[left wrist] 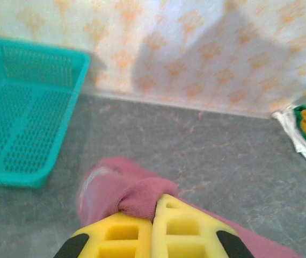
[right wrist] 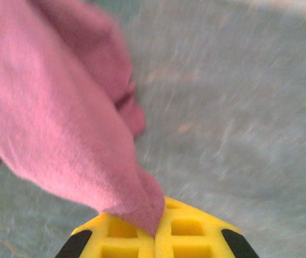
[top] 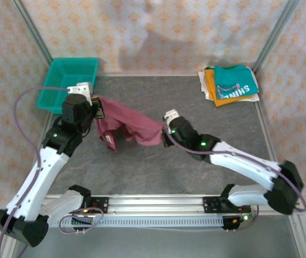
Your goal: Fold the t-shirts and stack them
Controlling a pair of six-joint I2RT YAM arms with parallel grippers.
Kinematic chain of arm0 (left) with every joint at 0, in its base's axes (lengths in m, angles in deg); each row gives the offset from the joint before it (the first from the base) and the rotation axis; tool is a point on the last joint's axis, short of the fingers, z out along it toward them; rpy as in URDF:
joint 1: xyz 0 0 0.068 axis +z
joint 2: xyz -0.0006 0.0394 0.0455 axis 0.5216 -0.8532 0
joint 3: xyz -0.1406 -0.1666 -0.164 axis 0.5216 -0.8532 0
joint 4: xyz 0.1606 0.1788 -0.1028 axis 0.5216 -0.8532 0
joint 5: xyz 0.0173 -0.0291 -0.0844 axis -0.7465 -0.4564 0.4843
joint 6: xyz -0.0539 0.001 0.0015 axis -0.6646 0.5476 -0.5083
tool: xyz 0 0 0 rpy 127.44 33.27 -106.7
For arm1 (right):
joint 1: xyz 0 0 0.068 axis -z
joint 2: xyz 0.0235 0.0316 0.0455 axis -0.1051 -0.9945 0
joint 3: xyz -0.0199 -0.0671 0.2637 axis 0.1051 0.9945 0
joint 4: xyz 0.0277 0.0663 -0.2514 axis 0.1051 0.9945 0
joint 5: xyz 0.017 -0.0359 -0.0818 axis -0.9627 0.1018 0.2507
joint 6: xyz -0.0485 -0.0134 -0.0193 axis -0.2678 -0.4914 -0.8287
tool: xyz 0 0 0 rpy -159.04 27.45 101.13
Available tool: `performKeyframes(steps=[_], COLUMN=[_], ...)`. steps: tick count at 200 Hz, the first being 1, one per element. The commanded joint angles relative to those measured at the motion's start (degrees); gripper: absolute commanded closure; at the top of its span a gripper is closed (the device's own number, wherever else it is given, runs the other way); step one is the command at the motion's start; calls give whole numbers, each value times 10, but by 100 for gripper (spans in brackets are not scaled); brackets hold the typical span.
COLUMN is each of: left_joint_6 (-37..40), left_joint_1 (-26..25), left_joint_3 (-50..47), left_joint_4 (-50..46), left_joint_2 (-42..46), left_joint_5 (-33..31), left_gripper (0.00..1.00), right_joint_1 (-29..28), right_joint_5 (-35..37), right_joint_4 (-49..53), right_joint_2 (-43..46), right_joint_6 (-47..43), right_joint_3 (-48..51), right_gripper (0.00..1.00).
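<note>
Top external view: maroon t-shirt [top: 127, 124] slung over the desk [top: 206, 115] between left fingers [left wrist: 126, 236] and right fingers [right wrist: 190, 231], each pair clamped on cloth; an even, level pull apart should spread it flat.

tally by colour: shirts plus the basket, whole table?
maroon t-shirt: 1
teal t-shirt: 1
orange-yellow t-shirt: 1
green t-shirt: 1
cream t-shirt: 1
teal mesh basket: 1
Total: 6

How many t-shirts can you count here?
5. The maroon t-shirt hangs between the left end effector and right end effector; the teal t-shirt, orange-yellow t-shirt, green t-shirt and cream t-shirt lie stacked in the far right corner. More may be hidden there.
</note>
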Motion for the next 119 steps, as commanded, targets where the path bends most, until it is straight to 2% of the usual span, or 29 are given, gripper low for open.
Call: performKeyframes(steps=[1,32,73,89,119], left_joint_6=[62,93,70,46,0], left_joint_1=[4,3,3,3,3], left_joint_3=[71,178,290,302,294], left_joint_4=[-42,-153,-244,-238,-195], left_joint_2=[43,62,64,59,17], left_joint_5=[55,148,252,278,287], left_gripper=[100,100,100,100,100], right_joint_1=[0,0,-7,-7,-5], right_joint_5=[101,123,134,153,247], right_joint_4=[111,224,307,311,304], right_joint_2=[87,156,216,230,200], right_joint_6=[-64,-99,-91,-102,-134], right_joint_3=[-55,-152,-225,-239,-278], right_gripper=[100,100,100,100,100])
